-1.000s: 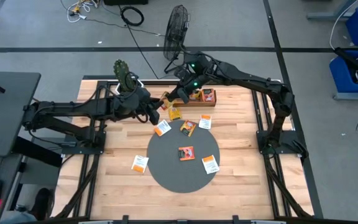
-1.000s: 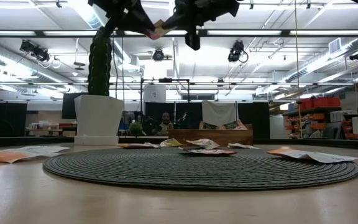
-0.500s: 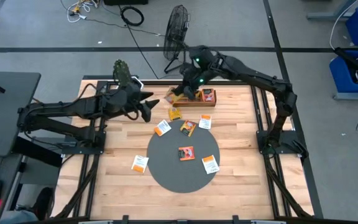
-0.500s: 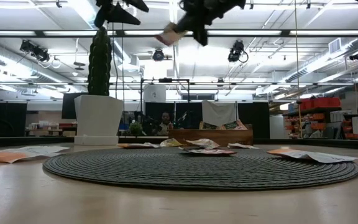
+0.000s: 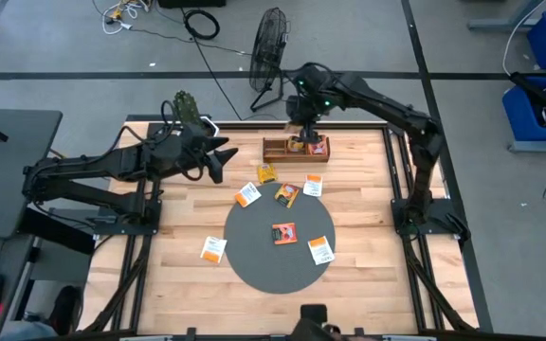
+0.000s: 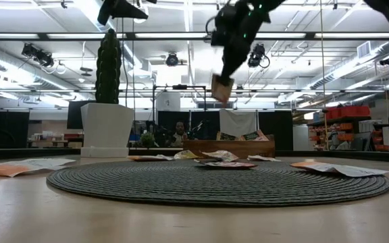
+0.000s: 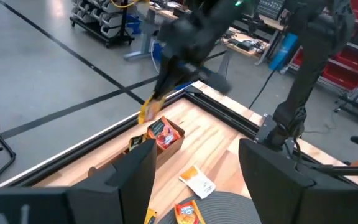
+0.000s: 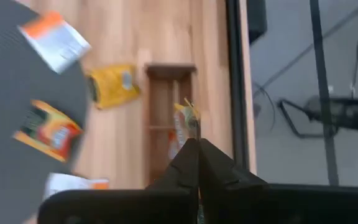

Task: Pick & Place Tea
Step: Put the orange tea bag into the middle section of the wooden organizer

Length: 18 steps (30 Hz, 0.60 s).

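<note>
High view showed a light wooden table point(image 5: 358, 246) with a round dark grey mat point(image 5: 254, 260) near its middle. The right gripper point(image 5: 299, 126) hung in the air over the long brown wooden tray point(image 5: 275, 150) at the far side of the table. Its two dark fingers were pressed tight together on one small flat yellow-orange tea sachet point(image 6: 221, 88), which dangled below them in the low view, well above the table. In the right wrist view the same sachet point(image 8: 187, 118) stuck out past the closed fingertips, right over the tray point(image 8: 160, 118). More tea lay inside the tray, with a red-orange sachet point(image 5: 318, 146) at one end. A yellow-orange sachet point(image 5: 266, 173) lay on the bare wood just beside the tray. A white sachet with orange marks point(image 5: 247, 195) sat near the edge of the mat, and another white one point(image 5: 313, 187) sat on the mat's far rim. An orange sachet point(image 5: 286, 194) lay between those two. A red-orange sachet point(image 5: 284, 233) lay near the middle of the mat. One more white and orange sachet point(image 5: 320, 251) was on the mat's right side, and another point(image 5: 213, 249) lay on the wood to the mat's left. The left gripper point(image 5: 218, 157) waited to the left of the tray, up off the table, with its fingers spread apart and nothing between them. A green cactus in a white pot point(image 6: 107, 108) stood at the far left corner.
</note>
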Each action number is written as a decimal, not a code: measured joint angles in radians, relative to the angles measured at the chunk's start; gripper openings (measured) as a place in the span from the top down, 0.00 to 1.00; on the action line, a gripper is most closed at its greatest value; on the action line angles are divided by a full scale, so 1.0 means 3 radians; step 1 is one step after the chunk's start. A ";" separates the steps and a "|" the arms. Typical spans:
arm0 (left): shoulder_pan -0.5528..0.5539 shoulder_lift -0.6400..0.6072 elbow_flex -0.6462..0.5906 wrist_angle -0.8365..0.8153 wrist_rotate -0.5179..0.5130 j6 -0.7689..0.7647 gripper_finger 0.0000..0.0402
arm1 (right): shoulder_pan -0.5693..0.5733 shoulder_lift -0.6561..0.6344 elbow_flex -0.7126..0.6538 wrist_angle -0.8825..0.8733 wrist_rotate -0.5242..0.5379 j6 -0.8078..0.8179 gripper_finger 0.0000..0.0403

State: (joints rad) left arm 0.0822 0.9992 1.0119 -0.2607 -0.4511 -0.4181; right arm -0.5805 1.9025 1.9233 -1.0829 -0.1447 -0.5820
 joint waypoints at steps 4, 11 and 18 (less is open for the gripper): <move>0.0000 0.0004 0.0000 -0.0001 0.0000 -0.0038 0.42 | -0.0049 0.0257 -0.0044 -0.0005 0.0173 -0.0006 1.00; 0.0000 0.0004 0.0000 -0.0006 0.0000 -0.0054 0.42 | -0.0063 0.0632 -0.0047 -0.0100 0.0204 0.0094 1.00; 0.0000 0.0004 0.0000 -0.0009 0.0000 -0.0055 0.42 | -0.0062 0.0847 -0.0046 -0.0009 0.0282 0.0106 1.00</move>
State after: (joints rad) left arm 0.0822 1.0004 1.0119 -0.2634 -0.4511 -0.4347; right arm -0.5991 2.1565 1.9096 -1.0857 -0.0601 -0.5503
